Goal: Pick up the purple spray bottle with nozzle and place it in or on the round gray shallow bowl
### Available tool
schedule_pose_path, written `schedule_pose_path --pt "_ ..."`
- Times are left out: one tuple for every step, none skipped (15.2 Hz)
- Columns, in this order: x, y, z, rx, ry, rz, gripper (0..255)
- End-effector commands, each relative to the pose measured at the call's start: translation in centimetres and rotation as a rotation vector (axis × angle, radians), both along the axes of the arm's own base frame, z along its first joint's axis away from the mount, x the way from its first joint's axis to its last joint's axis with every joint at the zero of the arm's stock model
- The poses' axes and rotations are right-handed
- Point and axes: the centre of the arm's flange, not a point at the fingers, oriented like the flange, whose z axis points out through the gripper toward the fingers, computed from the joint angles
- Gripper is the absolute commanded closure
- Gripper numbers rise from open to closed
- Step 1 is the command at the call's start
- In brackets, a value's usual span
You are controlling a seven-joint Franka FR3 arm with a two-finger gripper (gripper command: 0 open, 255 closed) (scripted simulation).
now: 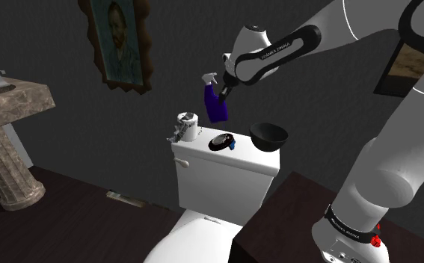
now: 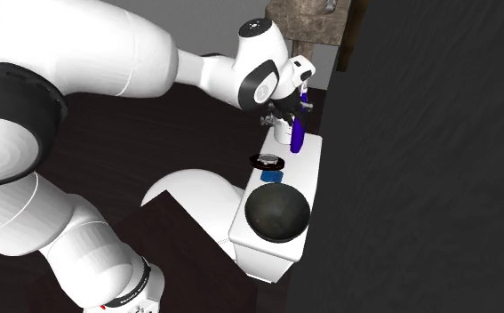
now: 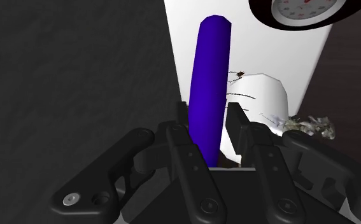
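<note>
The purple spray bottle (image 1: 215,104) hangs in the air above the white toilet tank lid (image 1: 203,155), its pale nozzle (image 1: 208,77) pointing to the shoulder view's left. My black gripper (image 1: 224,90) is shut on its upper part. In the wrist view both fingers clasp the purple body (image 3: 207,95) between them. The round dark bowl (image 1: 268,134) rests on the lid's end at the shoulder view's right, a short way from the bottle. From the second exterior view the bottle (image 2: 300,129) hangs over the lid's far end and the bowl (image 2: 277,212) sits at its near end.
On the lid also stand a white jar with a metal clutter beside it (image 1: 187,127) and a round black dial with a blue piece (image 1: 222,141). A dark wall runs behind. A stone pedestal sink (image 1: 8,119) stands at the left, a dark cabinet (image 1: 300,209) beside the toilet.
</note>
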Motion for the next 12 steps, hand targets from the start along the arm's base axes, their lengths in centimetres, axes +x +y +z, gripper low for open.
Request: schedule_pose_path --pt "0.0 0.0 1.1 0.000 0.000 0.000 255" --pt "0.0 0.0 1.6 0.000 0.000 0.000 255" --pt "0.0 0.0 2.1 0.000 0.000 0.000 255" --pt "0.0 0.0 2.7 0.000 0.000 0.000 255" --pt "0.0 0.0 3.2 0.000 0.000 0.000 255" --pt "0.0 0.0 3.7 0.000 0.000 0.000 255" --pt "0.0 0.0 4.2 0.000 0.000 0.000 255" --pt "0.0 0.0 4.8 0.000 0.000 0.000 255" --pt "0.0 0.0 5.3 0.000 0.000 0.000 255" --pt "0.0 0.0 5.8 0.000 0.000 0.000 255" --pt "0.0 0.0 6.3 0.000 0.000 0.000 255" --pt "0.0 0.0 6.6 0.000 0.000 0.000 255"
